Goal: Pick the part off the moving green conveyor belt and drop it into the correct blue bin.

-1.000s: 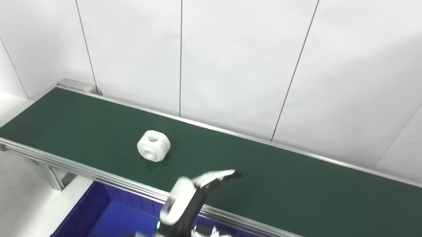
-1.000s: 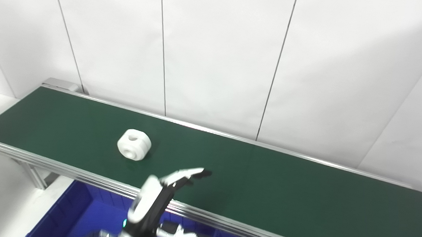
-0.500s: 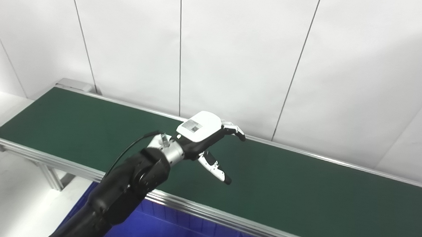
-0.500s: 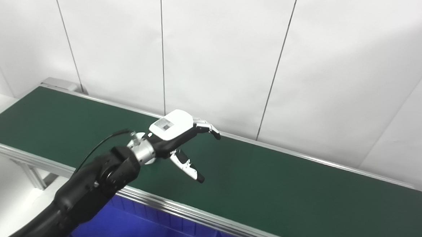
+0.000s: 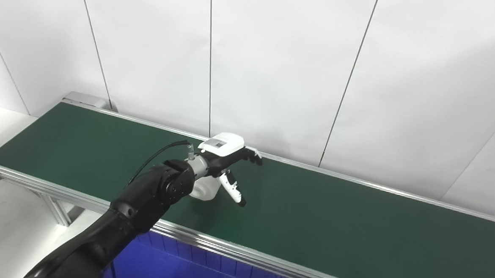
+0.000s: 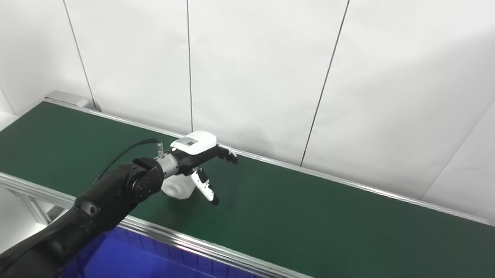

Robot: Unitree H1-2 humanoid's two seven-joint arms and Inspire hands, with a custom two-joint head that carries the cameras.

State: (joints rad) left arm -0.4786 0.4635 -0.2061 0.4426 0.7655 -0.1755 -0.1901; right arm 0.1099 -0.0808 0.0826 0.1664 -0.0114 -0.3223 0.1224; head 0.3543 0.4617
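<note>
White wall panels back the green conveyor belt (image 5: 353, 221). Left hand (image 5: 225, 155) hovers over the belt, fingers spread, thumb angled down, holding nothing. White part (image 5: 204, 189) lies on the belt directly beneath the wrist, behind the thumb, on the arm side. Its long axis cannot be determined. Blue bin (image 5: 173, 270) sits below the belt's near rail.

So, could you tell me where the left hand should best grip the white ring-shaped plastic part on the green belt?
Probably across the curved outer wall of the white ring-shaped plastic part, coming from above: the open left hand hovers over it, thumb hanging beside its right side, and the green belt blocks any approach from below.
</note>
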